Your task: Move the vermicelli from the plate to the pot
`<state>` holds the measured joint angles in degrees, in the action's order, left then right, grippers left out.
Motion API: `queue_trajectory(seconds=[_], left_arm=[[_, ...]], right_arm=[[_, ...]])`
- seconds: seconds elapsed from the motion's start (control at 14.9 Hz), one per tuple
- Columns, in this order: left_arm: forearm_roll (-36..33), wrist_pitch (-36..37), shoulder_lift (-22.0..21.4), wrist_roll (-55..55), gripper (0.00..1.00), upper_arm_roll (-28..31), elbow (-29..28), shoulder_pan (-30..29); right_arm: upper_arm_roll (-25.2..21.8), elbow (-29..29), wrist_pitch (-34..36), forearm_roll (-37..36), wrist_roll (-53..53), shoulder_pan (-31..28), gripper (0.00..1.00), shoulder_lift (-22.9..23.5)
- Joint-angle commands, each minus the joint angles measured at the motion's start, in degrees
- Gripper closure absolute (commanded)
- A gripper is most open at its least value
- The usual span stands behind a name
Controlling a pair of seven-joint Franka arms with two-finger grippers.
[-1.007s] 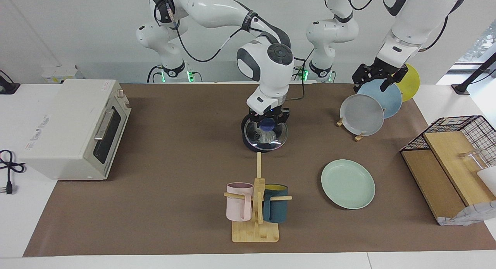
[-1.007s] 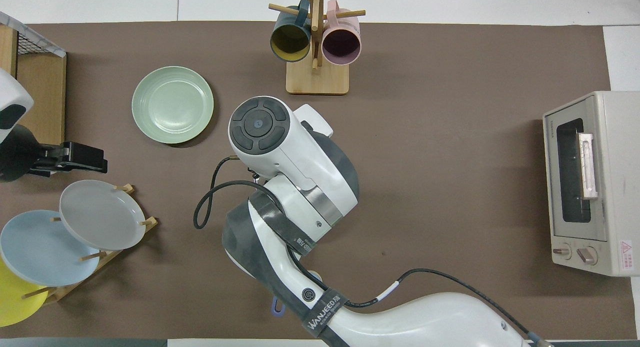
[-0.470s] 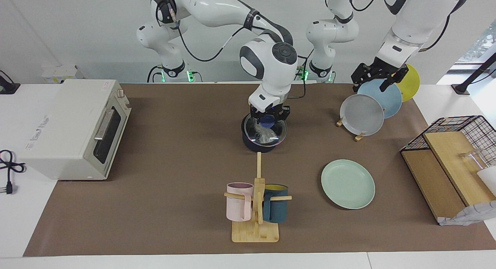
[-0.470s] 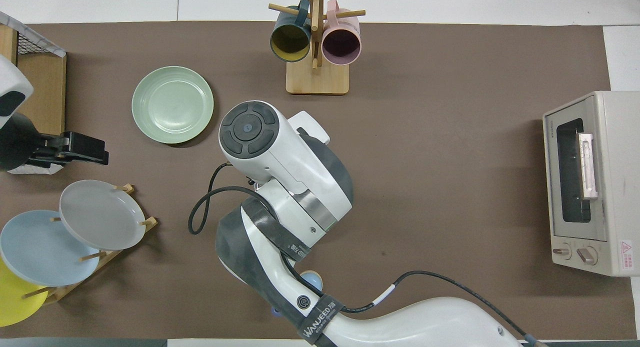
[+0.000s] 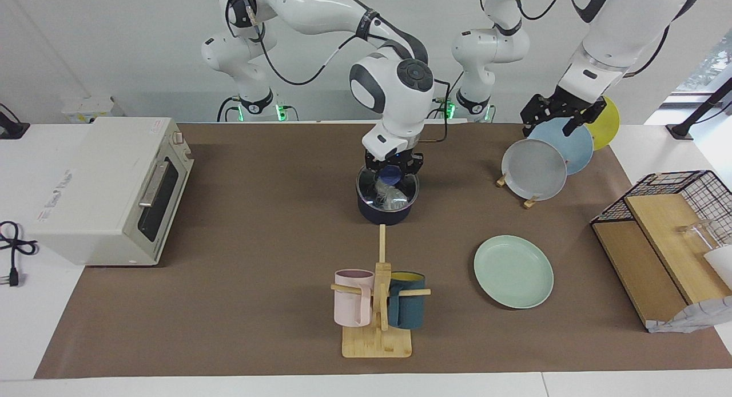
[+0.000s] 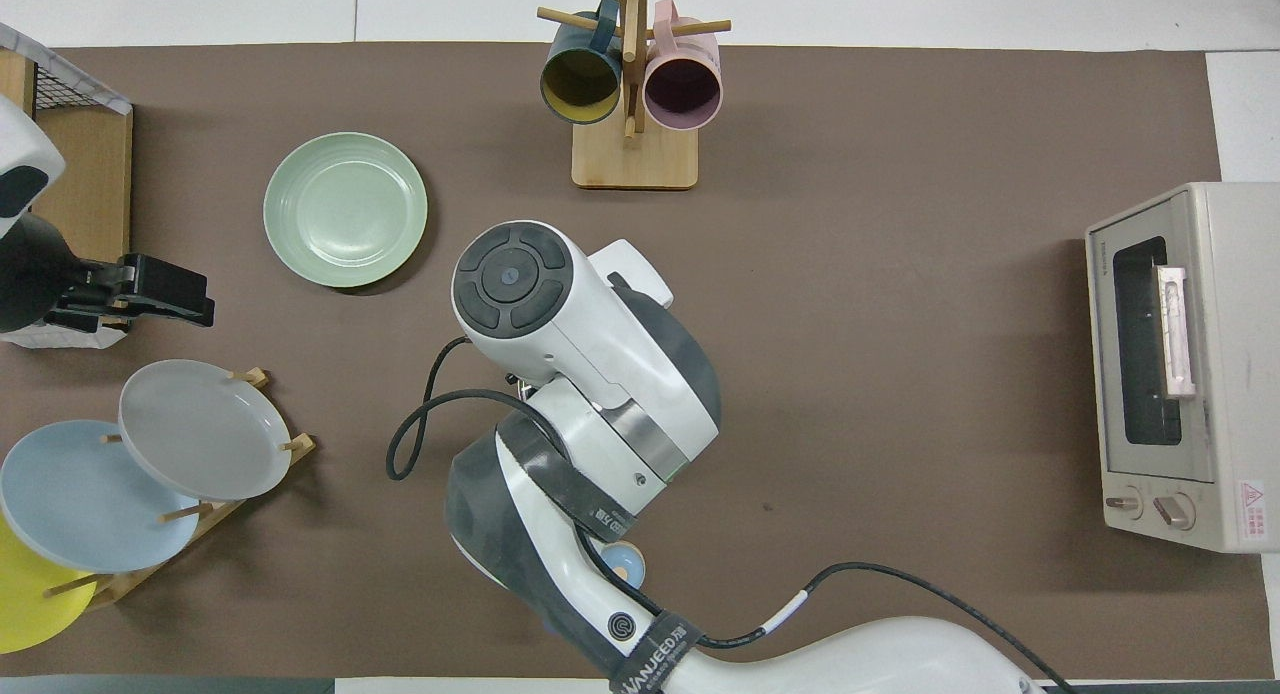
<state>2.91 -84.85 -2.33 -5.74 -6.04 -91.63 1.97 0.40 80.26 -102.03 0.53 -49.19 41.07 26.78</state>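
Mint-green plate (image 5: 513, 271) lies bare toward the left arm's end of the table, and the vermicelli (image 5: 389, 199) is already in the pot (image 5: 384, 215), a pale tangle showing through a glass lid (image 5: 377, 186). So the transfer itself looks done; what's in hand now is capping the pot. The right gripper (image 5: 392, 169) is straight over the pot, clamped tight on the lid's blue knob (image 5: 391, 174), and the lid is held just above the rim, still moving. From overhead the arm hides the pot completely.

Next move, by my reading: set the lid down, then let go of the knob and lift straight up, cleanly, so the lid isn't dragged off or the pot nudged.

The left gripper (image 5: 563, 119) waits over the plate rack (image 5: 529, 202), spread wide and holding nothing.

Against a second ago: the lid then looked wider than the pot and overhung it; now its edge matches the rim. The right arm's wrist has shifted with it. Plate, mugs (image 5: 377, 297) and toaster oven (image 5: 108, 185) haven't budged, and the left gripper has barely stirred.
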Motion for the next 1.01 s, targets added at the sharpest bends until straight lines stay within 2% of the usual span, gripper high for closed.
queue_trajectory(seconds=[0.0, 0.54, 0.94], left_arm=[[-1.5, 3.46, 0.66, -0.23, 0.0, 1.12, 1.28, 1.1], [-2.72, 4.08, 1.19, 0.12, 0.0, 0.86, 1.46, 1.02], [-4.31, 1.97, 1.01, 0.3, 0.0, 0.33, 1.72, 0.67]], right_arm=[[0.74, 7.0, -5.1, -0.27, -2.66, 0.76, 0.81, -3.75], [0.75, 11.14, -5.91, -0.27, -2.4, 1.2, 0.81, -6.73], [0.75, 16.77, -11.17, -0.27, -2.58, 1.12, 0.8, -8.94]])
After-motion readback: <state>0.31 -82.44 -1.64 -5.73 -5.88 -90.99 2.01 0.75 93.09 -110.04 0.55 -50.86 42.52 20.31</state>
